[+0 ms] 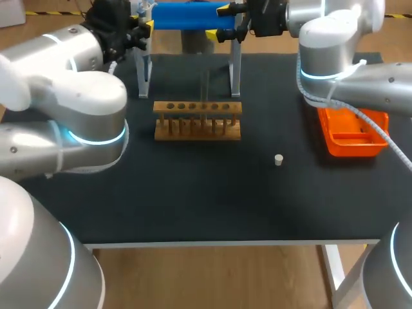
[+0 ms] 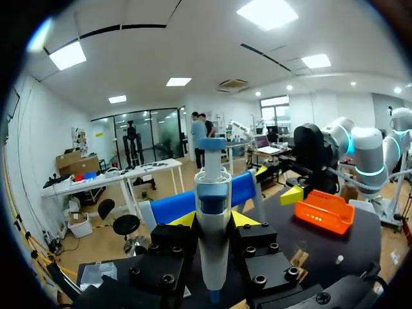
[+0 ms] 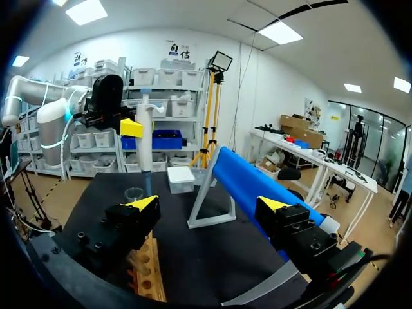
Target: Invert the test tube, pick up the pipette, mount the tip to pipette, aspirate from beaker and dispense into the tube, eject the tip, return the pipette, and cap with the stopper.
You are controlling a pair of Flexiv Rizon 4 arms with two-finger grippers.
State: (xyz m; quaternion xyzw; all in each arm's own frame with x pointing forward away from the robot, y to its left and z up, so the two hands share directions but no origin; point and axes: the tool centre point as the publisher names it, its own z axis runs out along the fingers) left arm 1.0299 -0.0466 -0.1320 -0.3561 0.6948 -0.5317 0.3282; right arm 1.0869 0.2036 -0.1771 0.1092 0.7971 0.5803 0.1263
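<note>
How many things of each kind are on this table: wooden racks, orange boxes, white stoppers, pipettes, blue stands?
wooden rack: 1
orange box: 1
white stopper: 1
pipette: 1
blue stand: 1
Total: 5

Black table (image 1: 193,206), pale strip along its front edge. At the centre, a little above the middle, I see a wooden rack (image 1: 197,120) with a row of holes, standing flat. Lower right of it and well apart lies a small white stopper (image 1: 279,159), alone on the mat. At the right edge sits an orange tray (image 1: 351,138), partly hidden. At top centre, behind the rack, is a two-legged stand (image 1: 235,74) bearing a blue bar.
</note>
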